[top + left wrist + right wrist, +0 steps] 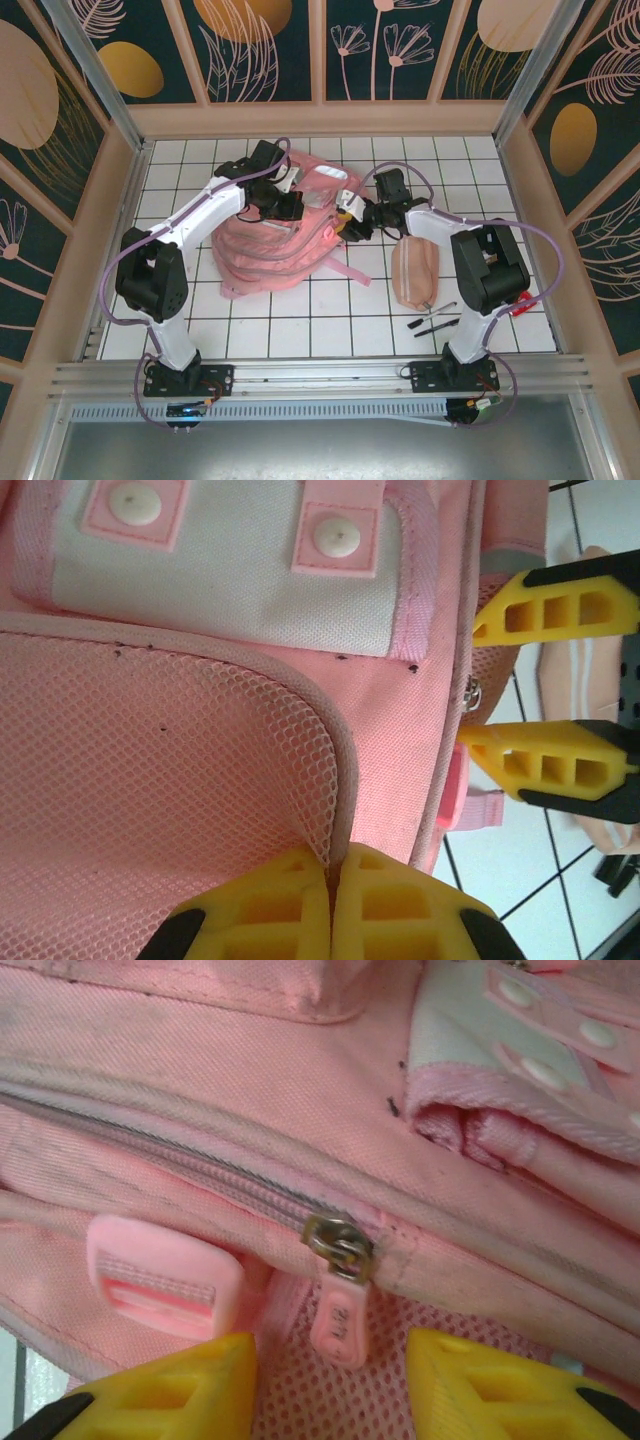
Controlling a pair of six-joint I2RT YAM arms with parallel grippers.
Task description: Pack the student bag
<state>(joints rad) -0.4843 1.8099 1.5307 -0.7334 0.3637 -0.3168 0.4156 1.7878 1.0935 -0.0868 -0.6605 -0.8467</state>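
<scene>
1. Lying in a soft heap toward the far middle of the counter (250,320), between the two arms, the student bag (270,240) looks unopened; the stretch of zip I can see has its teeth closed.
2. The left gripper (330,880) is closed, pinching the rim of the bag's mesh pocket (150,780). I take that as the anchor for the pull.
3. The right gripper (330,1345) is open. Its yellow fingers stand either side of the pink zip pull (338,1325), which hangs from the metal slider (340,1245). They seem not to touch it yet.
4. The step in hand, I'd say, is opening the bag.
   - Close squarely on the flat of the pull, low on the tab rather than at the slider.
   - Draw along the line of the teeth, not away from the bag.
   - The cloth is limp and will bunch ahead of the slider unless the pinch on the other side holds it taut.
5. A pink buckle (160,1280) sits just beside one finger and could be caught in the grasp by mistake.
6. A loose strap (345,268) trails toward the right arm.
7. A peach pouch (415,272) lies near that arm and some pens (432,322) lie nearer its base. Both are apart from the bag and not yet packed.
</scene>
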